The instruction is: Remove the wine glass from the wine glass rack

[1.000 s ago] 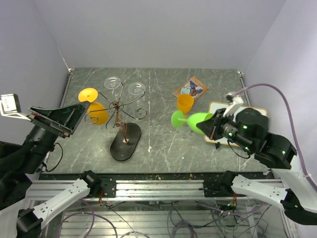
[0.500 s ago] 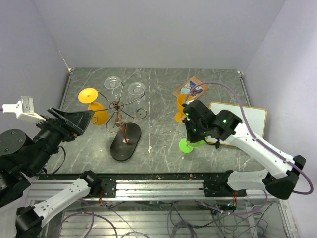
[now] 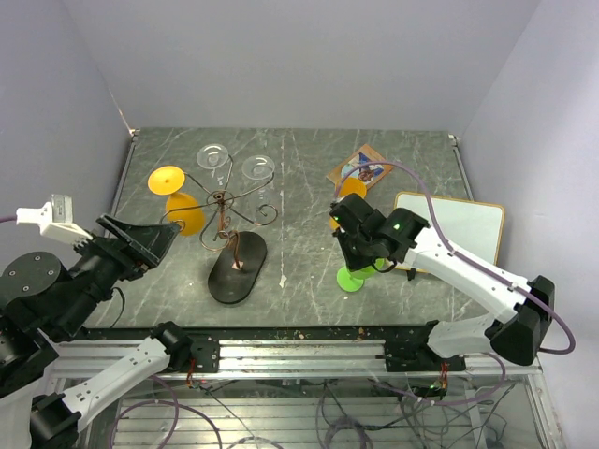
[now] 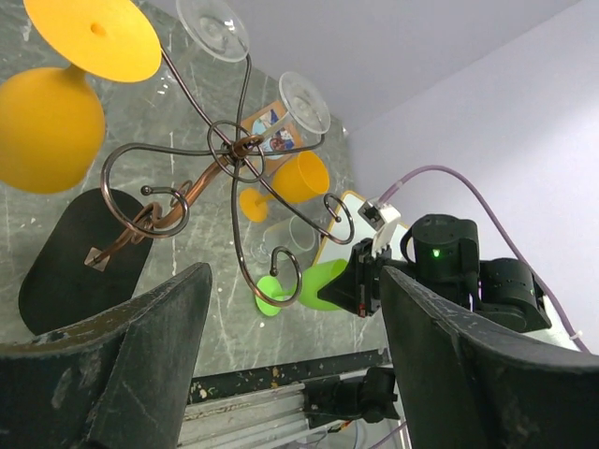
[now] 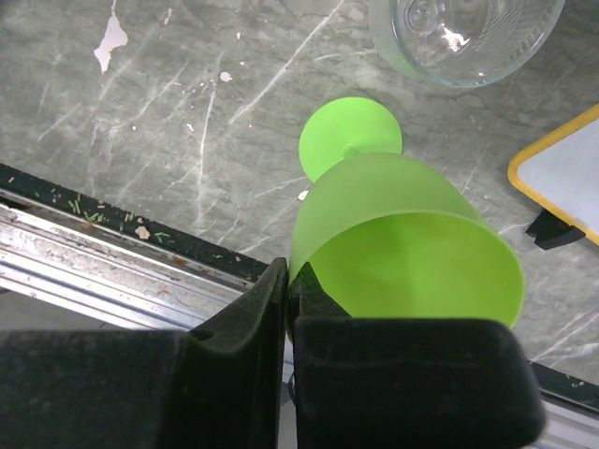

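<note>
**Step in hand.** The green wine glass (image 3: 352,276) was off the wine glass rack (image 3: 223,217) and well apart from it, to the right near the front edge of the table (image 3: 299,150). Its foot was down at the surface, though firm contact could not be confirmed. The right gripper (image 5: 288,281) was pinched together on the wall of the bowl at the rim. The step was judged to be the set-down.

**Next move.** The glass should be settled upright, the pinch released, and the fingers lifted straight off the rim so that it is not tipped. The left gripper (image 3: 159,245) stood with its jaws apart and empty, just short of the rack, facing the orange glass (image 3: 185,213) that hung there with two clear glasses (image 3: 213,155).

**Change noted.** A second before, the right arm held the green glass on its side farther right, by the white board (image 3: 463,220). It had since swung inward and brought the glass down. The left arm had drawn nearer the front, its jaws slightly narrower.
</note>
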You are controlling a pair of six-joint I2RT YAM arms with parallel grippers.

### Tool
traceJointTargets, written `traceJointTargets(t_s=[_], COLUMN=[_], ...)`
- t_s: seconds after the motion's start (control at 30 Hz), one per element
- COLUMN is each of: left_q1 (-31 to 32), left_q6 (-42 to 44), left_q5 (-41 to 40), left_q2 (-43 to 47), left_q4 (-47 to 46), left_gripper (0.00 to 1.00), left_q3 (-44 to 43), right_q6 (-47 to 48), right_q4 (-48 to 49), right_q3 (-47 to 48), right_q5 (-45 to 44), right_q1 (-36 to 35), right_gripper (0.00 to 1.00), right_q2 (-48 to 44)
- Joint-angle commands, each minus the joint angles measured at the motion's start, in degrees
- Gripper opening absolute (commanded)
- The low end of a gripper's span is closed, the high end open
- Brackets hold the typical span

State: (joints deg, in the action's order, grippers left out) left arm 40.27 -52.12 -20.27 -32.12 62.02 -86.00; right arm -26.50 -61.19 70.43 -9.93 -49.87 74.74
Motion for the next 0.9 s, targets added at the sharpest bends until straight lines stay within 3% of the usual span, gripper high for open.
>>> traceJointTargets(t_s=[0.0,0.23,0.37,0.47,0.63,0.87], left_q1=[-0.16,-0.12,-0.11,-0.22,-0.18,-0.14], left_q6=[-0.41,-1.48,-1.58,-2.09,-3.72,-4.88], left_q5=[2.86,6.98,8.25,8.54,8.66,7.38], left_q2=[-0.37,-0.51,-1.43,-1.81,-0.98,-0.99], left_q4=[0.66,-0.57,-0.01,0.31,0.21,0.4], left_gripper=[0.83,0.84,0.83,0.8,0.75,0.67], left_q3=[1.31,3.46,4.27,4.99,7.57,8.75], right_q6=[0.92,1.49,2.88,4.69,5.49,-1.34], right_q4=[3.14,-0.26,-3.33,-1.65,9.06,25.32], right_q3=[-1.62,4.67,12.43,17.49,23.71,28.96], right_q5=[-1.59,-1.84,-2.02,-0.45,15.07,32.76], right_q1=[0.2,0.16,0.28,1.78,11.28,15.92], right_gripper=[0.07,0.6,0.78,0.87,0.88,0.88], right_q2=[1.19,-0.36,-1.6,-1.46,0.86,7.45])
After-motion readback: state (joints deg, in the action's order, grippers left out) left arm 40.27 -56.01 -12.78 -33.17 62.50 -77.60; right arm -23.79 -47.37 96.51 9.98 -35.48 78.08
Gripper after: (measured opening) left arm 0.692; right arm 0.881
